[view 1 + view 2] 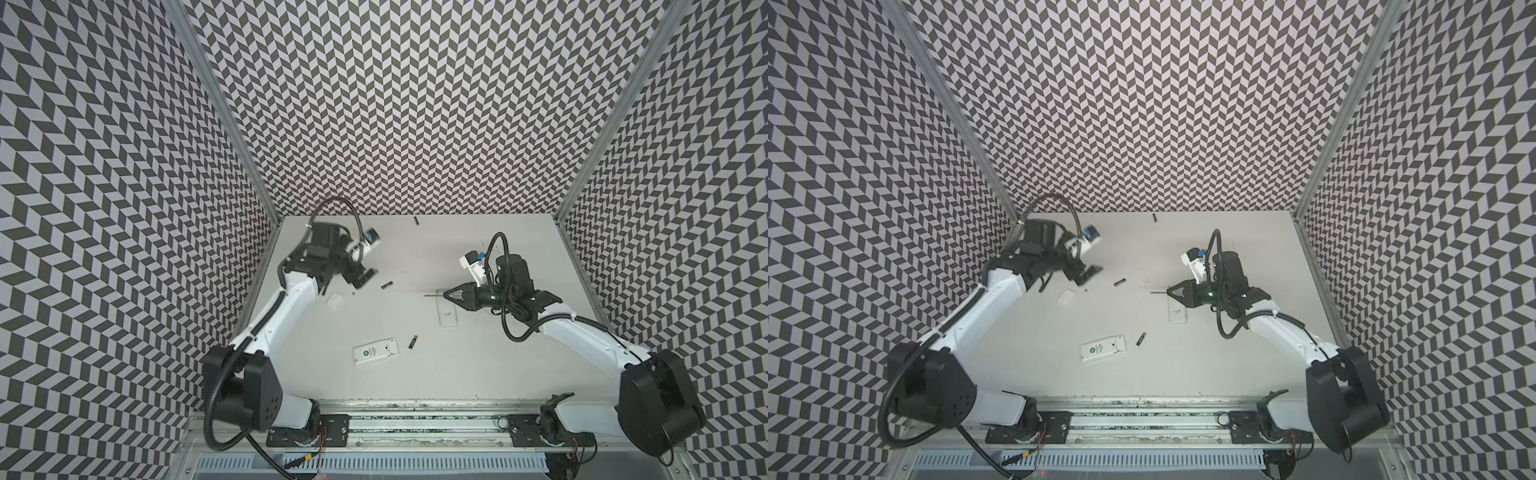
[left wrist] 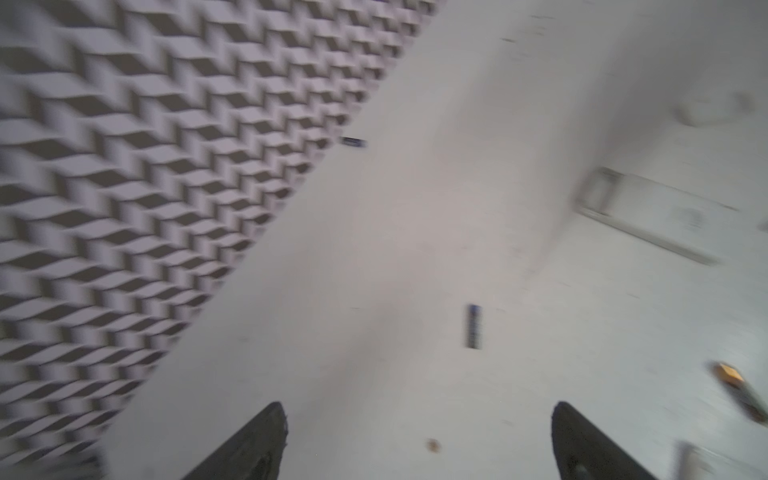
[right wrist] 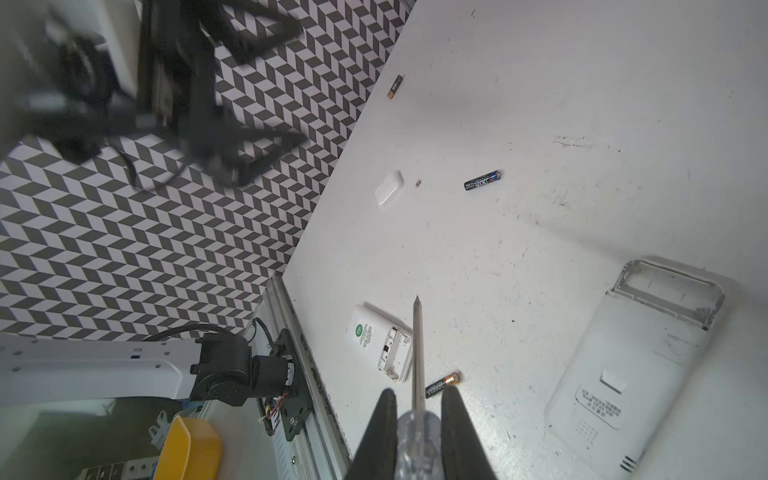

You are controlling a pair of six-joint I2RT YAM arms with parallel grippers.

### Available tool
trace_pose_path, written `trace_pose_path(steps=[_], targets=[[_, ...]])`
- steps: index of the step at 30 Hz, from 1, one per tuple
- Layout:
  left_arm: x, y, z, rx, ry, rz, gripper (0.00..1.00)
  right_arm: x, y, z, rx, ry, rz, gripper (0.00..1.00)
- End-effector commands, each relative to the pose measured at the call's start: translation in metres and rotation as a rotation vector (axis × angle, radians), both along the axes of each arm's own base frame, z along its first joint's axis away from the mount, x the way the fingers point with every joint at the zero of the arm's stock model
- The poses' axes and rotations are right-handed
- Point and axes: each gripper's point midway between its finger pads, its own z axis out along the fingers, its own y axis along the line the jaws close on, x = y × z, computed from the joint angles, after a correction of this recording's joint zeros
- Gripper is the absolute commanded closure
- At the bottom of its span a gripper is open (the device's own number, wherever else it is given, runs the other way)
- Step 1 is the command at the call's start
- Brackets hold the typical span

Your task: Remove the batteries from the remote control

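Toward the far left corner of the table (image 1: 498, 365), the left gripper (image 1: 363, 277) hangs spread wide and empty. The nearest battery (image 1: 387, 285) lies loose just on its right-edge side, long axis roughly parallel to the far edge. Across the middle, the right gripper (image 1: 449, 294) is clamped on the screwdriver (image 3: 417, 345), tip pointing roughly at that battery, so the left gripper looks nearer and free.
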Motion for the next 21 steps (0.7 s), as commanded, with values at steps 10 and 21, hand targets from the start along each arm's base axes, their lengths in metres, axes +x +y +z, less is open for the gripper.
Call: trace_pose_path(steps=[10, 21], targets=[[0.124, 0.316, -0.190, 0.022, 0.267, 0.679, 0.28, -0.018, -0.030, 0.010, -0.050, -0.165, -0.102, 1.00], [0.119, 0.254, -0.207, -0.118, 0.403, 0.387, 0.43, -0.017, -0.027, 0.006, -0.075, -0.141, -0.071, 1.00]])
